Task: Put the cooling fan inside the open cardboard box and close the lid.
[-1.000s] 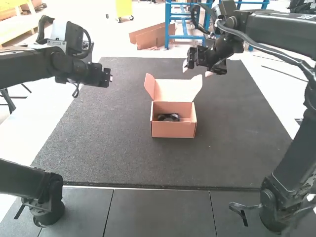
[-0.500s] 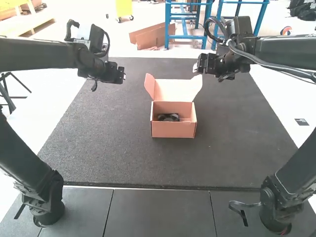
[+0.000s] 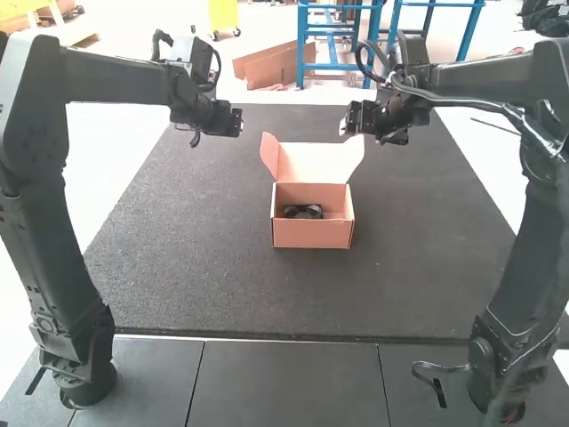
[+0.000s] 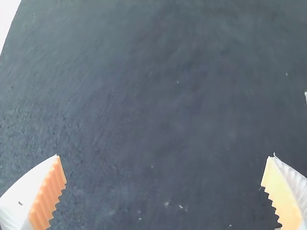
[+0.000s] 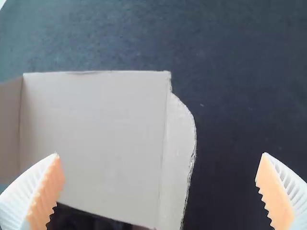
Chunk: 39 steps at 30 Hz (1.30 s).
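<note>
HIGH VIEW: the small pale-pink cardboard box (image 3: 311, 229) sits open at the middle of the dark textured mat (image 3: 178, 240) on my grey worktop (image 3: 284, 382). Its lid (image 3: 311, 162) stands upright along the far side, a rounded tab at each upper corner. The round black cooling fan (image 3: 304, 211) lies inside the box, on its floor. My left hand (image 3: 233, 122) hangs above the mat off the lid's left corner, clearly apart from it. My right hand (image 3: 349, 118) hangs close by the lid's right corner; from here I cannot tell whether it touches the card. LEFT WRIST VIEW: my white ribbed fingers (image 4: 45, 196) with their orange saw-toothed pads are spread wide, and the dark grain of the mat lies beneath them. RIGHT WRIST VIEW: my fingers (image 5: 43, 191) are spread wide here too, gripping nothing. The lid's plain pale panel lies between and below them, nearer to one finger than to the other. The lid's rounded side tab (image 5: 180, 153) juts from the panel's edge, with dark mat beyond it.
</note>
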Available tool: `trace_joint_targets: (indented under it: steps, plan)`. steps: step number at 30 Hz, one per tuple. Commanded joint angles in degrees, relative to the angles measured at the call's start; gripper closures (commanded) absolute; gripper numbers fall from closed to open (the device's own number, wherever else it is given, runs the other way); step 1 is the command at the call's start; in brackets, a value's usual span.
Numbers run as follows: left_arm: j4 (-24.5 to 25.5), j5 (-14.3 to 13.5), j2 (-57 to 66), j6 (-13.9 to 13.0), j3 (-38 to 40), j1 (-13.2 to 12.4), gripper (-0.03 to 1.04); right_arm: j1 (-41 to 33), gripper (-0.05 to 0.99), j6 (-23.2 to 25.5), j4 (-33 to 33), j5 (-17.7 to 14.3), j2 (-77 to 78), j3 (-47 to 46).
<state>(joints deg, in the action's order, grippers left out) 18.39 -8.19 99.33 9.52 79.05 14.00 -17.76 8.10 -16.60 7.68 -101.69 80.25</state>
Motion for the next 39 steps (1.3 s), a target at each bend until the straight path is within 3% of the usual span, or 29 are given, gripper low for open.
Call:
trace_joint_targets:
  steps: [1, 11, 20, 31, 34, 39]
  plan:
    - [0.24, -0.6, 1.75, 0.41, 3.75, 0.59, 0.04, 1.06, 0.02, -0.36, -1.59, 2.25, -1.23, 3.78]
    - [2.7, 3.18, 6.49, 0.06, 7.44, 1.65, 0.04, 1.06, 0.04, -0.36, -5.37, 4.97, -4.31, 7.03]
    - [2.53, 7.13, 7.99, 0.15, 9.81, 3.67, 0.04, 1.15, 0.04, -0.45, -5.99, 5.33, -4.66, 7.38]
    - [2.09, 7.75, 8.6, -0.91, 10.34, 7.8, 0.04, 1.67, 0.04, -0.45, -6.16, 6.12, -4.75, 7.29]
    - [2.0, 7.83, 8.6, -0.82, 10.34, 8.32, 0.04, 1.85, 0.11, -0.54, -6.08, 6.12, -4.75, 7.2]
    - [2.17, 7.83, 8.6, -0.73, 10.34, 8.32, 0.04, 2.29, 0.32, -0.54, -5.9, 6.73, -4.75, 7.03]
